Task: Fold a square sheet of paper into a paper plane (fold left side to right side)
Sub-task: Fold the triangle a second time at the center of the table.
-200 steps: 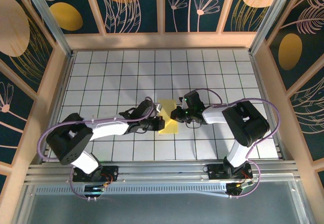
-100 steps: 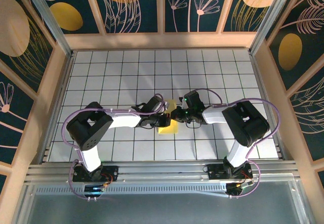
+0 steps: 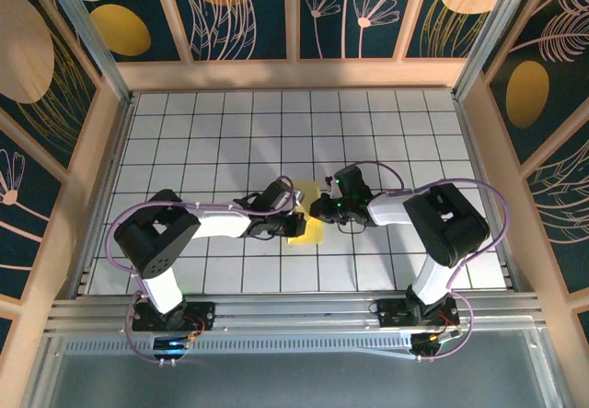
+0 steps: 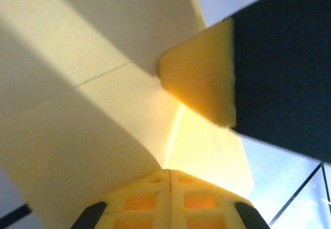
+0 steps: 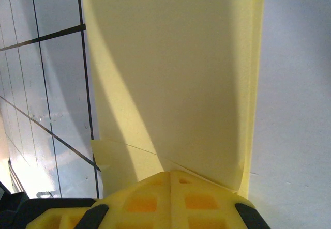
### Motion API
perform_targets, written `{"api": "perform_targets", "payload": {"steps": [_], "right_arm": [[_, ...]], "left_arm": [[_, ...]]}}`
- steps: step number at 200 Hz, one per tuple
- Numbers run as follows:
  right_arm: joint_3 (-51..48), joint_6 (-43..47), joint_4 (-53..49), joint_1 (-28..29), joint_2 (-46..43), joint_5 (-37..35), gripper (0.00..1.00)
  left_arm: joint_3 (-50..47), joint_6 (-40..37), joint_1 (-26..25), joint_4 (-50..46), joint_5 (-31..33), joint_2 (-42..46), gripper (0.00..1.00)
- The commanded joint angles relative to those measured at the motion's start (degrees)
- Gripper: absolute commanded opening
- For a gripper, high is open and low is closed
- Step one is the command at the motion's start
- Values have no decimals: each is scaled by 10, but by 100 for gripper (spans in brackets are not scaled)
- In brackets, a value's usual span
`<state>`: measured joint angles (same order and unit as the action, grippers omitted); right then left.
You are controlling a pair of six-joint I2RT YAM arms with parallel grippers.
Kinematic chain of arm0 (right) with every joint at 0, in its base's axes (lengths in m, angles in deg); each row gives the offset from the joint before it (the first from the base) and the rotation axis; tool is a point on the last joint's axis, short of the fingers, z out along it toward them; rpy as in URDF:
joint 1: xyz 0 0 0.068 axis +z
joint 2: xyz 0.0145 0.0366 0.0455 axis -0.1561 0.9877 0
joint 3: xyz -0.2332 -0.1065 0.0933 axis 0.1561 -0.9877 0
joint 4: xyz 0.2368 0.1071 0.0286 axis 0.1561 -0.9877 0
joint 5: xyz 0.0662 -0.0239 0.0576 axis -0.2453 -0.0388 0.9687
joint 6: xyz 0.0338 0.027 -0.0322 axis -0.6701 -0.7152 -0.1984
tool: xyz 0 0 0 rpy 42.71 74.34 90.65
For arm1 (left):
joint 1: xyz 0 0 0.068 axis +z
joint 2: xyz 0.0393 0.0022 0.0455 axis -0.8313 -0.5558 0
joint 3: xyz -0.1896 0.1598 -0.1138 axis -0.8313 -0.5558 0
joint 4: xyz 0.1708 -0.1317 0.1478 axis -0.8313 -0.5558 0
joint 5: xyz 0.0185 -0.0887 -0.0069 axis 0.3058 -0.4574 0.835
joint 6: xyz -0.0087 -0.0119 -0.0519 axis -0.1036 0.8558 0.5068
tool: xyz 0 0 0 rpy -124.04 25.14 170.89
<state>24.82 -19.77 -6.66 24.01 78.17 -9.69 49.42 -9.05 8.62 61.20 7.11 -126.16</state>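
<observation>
paper: 1 square sheet of paper (image 3: 309,232), bright yellow, flat on the surface near the middle, a bit toward the near edge
paper shape: folded over, taller than wide from the top camera; layers overlap, long folded edge (image 5: 253,84) runs up the right of the right wrist view
creases: 1 thin crease line (image 4: 103,74) in the left wrist view, 1 near the fingers in the right wrist view
left hand: 1, left hand (image 3: 293,216) on the sheet's left edge; closed, fingers together, paper pinched between the tips
right hand: 1, right hand (image 3: 318,209) on the sheet's right edge; closed the same way, tips on the paper (image 5: 170,178)
hands vs each other: facing tip to tip across the sheet, just beside one another
arms: 2, both bent inward from bases at the near edge
cables: 2 purple, 1 looped along each arm
surface: white grid tiles (image 3: 221,132), dark grid lines
surround: wood-framed panels, dark blue with plant pattern, on three sides
</observation>
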Motion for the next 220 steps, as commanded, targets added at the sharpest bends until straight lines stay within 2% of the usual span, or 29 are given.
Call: {"api": "perform_targets", "payload": {"steps": [1,62,82,105,136,150,178,220], "right_arm": [[-11,15,-69,3,37,-43,0],[3,17,-77,1,26,-37,0],[27,24,-88,1,2,-29,0],[47,35,-102,-2,-43,-40,19],[37,49,-120,-14,-117,-82,40],[16,53,-120,-13,-153,-96,47],[-40,51,-114,-56,-226,-104,58],[-99,54,-121,-88,-308,-88,64]], "left_arm": [[-18,-29,3,-46,19,21,0],[-45,-64,3,-64,35,103,1],[-45,-60,4,-84,70,144,5],[-45,-40,15,-98,102,182,26],[-52,-13,57,-54,51,187,41],[-40,-17,66,-45,38,167,43],[-4,-37,68,-39,12,111,45],[41,-41,69,-42,10,38,46]]}}
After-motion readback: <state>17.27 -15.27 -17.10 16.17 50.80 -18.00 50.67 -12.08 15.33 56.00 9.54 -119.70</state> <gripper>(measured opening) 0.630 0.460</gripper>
